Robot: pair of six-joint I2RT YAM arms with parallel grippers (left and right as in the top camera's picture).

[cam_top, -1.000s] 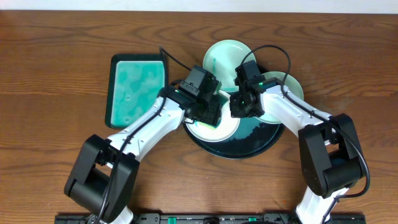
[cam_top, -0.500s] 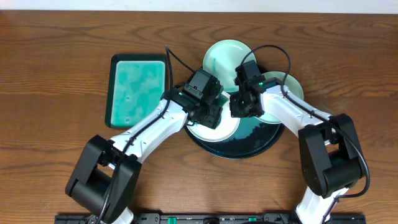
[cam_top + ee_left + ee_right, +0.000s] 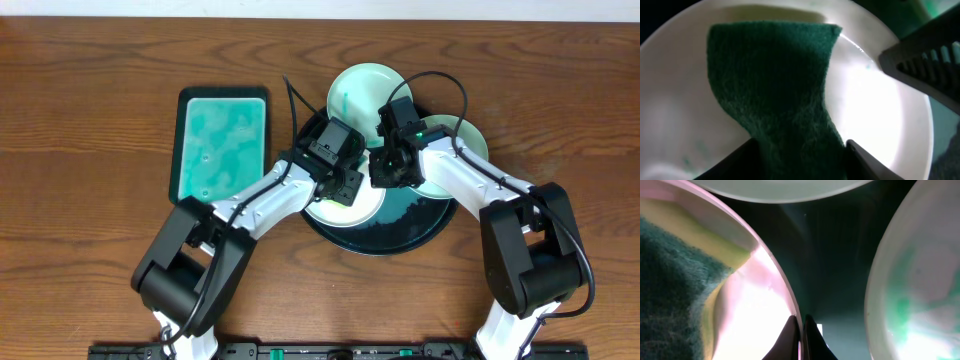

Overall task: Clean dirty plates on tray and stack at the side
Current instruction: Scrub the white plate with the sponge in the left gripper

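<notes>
Overhead: left jaws, clamped on a dark green scouring sponge (image 3: 775,90), have shifted slightly across the small round white plate (image 3: 880,115); right jaws, shut, pin its rim, so scrubbing continues.

arms (image 3: 262,195): white links | joints (image 3: 525,255): black | jaws: black, ribbed

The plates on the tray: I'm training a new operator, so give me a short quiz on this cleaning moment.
1. True or false: the left gripper holds a green sponge against the near plate.
2. How many plates sit on the black tray? A two, B three, C four.
3. Fill in: the right gripper pinches the near plate's ____.
Key: 1 true; 2 B; 3 rim.
</notes>
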